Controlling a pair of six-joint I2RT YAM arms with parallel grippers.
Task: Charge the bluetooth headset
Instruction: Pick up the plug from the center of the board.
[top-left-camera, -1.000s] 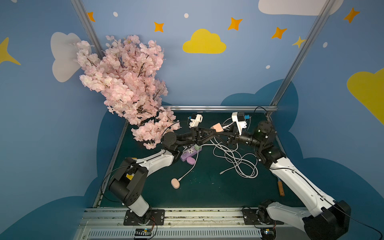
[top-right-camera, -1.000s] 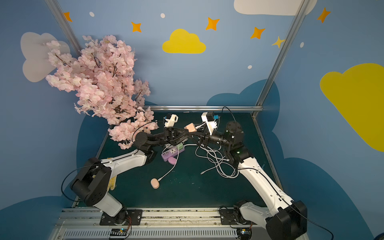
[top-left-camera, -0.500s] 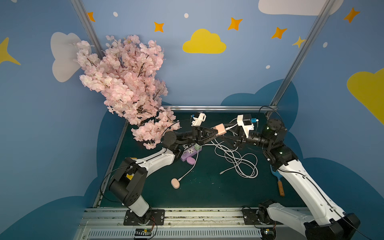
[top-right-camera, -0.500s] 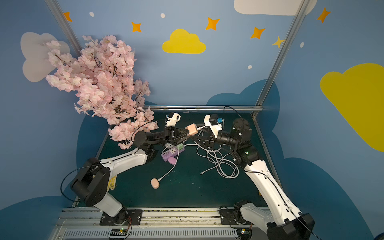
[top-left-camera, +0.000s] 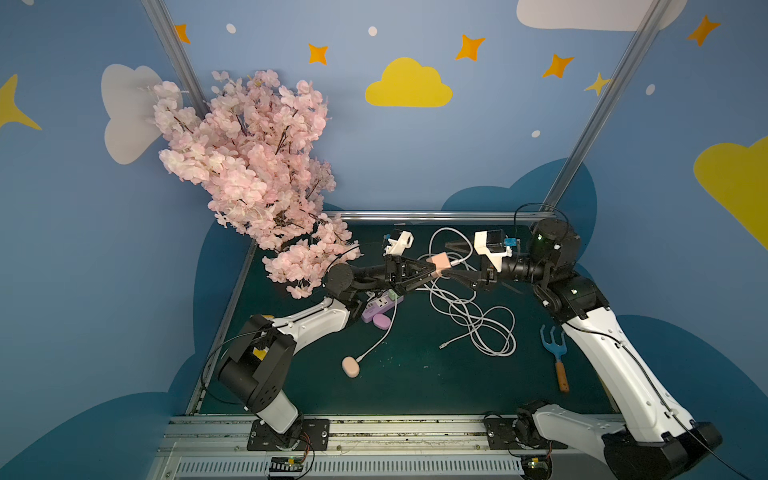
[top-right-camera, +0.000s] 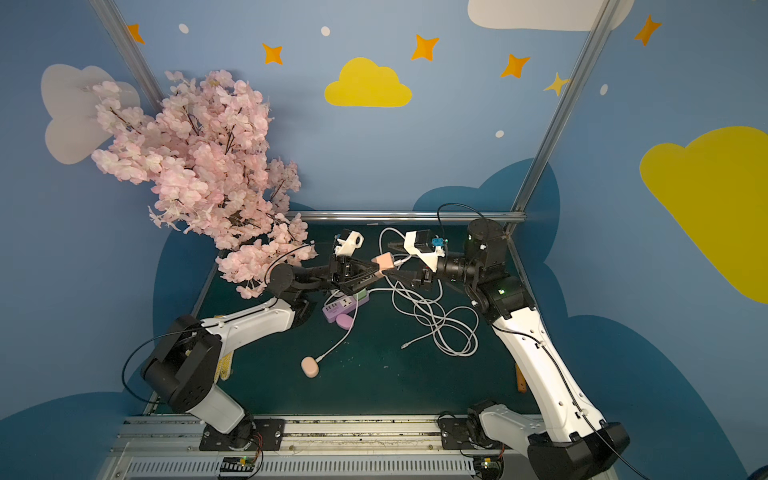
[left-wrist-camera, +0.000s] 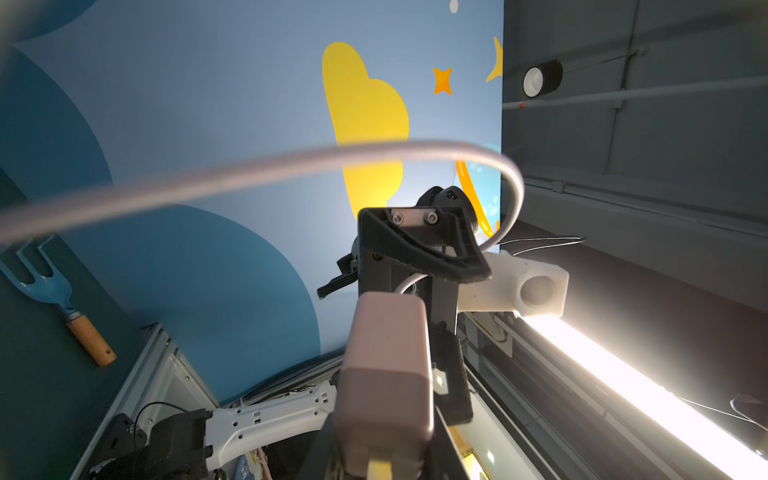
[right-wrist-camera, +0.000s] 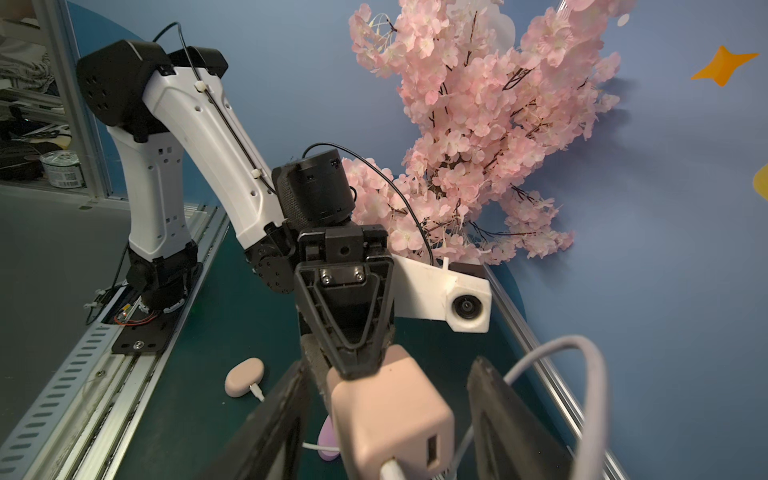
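The pink oval headset case (top-left-camera: 350, 367) lies flat on the green mat (top-left-camera: 415, 386), nearer the robot bases than the purple power strip (top-left-camera: 376, 308) and well apart from it. Its long axis slants across the direction to the strip, and a white lead (top-left-camera: 384, 336) leaves the long side facing the strip. The left arm hides part of the strip. Above and just beyond the strip, the left gripper (top-left-camera: 435, 269) is clamped on a pink charging adapter (top-left-camera: 440, 262), in the air, well clear of the case. The adapter's port face, with a white cable (left-wrist-camera: 374, 150) plugged in, points away from the strip toward the right gripper (right-wrist-camera: 386, 365). That gripper's fingers (right-wrist-camera: 270, 419) stand spread either side of the adapter, with gaps showing. The left wrist view cuts off the adapter's plug end.
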